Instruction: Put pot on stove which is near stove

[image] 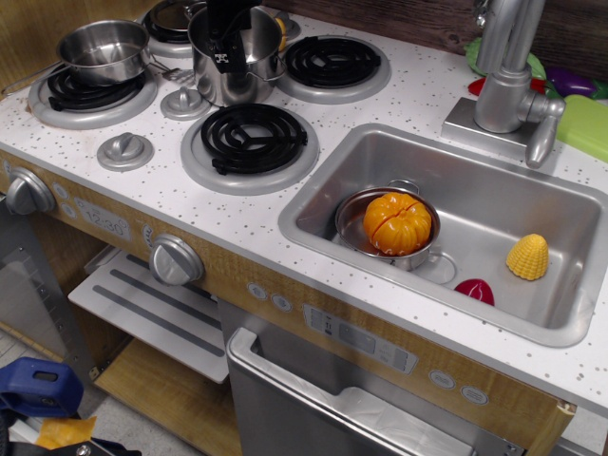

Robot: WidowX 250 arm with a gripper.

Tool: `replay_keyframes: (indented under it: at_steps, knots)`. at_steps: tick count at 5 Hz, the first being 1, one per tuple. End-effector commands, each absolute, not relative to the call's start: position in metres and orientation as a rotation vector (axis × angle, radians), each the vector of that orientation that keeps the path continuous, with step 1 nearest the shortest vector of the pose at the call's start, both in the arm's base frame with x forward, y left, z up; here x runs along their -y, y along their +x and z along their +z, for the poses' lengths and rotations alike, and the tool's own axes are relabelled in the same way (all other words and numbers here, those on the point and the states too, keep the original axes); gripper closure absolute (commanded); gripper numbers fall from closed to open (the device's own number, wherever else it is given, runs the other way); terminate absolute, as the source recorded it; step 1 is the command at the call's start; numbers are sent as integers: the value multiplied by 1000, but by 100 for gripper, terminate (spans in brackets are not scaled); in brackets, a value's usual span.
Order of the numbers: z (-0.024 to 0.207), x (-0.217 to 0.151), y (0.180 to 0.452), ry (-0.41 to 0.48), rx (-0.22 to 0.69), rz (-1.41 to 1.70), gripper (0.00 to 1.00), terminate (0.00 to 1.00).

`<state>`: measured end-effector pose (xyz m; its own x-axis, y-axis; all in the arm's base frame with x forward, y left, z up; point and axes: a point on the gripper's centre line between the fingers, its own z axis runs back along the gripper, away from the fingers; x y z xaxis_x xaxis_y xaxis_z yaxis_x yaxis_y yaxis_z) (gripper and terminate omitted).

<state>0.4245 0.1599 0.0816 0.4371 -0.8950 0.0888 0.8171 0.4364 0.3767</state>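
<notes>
Pot [233, 71] upright, long axis vertical, mouth up, end effector [228, 47] inside

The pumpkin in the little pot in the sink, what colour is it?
Orange pumpkin, shown clearly in the observation.image view.

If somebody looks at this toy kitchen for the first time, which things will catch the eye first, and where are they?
The eye goes first to the bright orange pumpkin, which sits in a small steel pot inside the sink, with a yellow corn piece to its right. Next come the black spiral burners on the white speckled countertop. At the back, the gripper reaches into the tall shiny pot between the burners.
</notes>
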Motion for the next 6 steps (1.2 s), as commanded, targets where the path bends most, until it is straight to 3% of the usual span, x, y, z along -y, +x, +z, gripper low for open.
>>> replay_keyframes:
  at_steps: [1, 5, 6]
  knots:
    - [82, -160, 425, 297, 294, -1084, 0, 0]
    - [60, -182, 442, 315, 310, -1142, 0, 0]
    - [57, -185, 445, 314, 306, -1142, 100, 0]
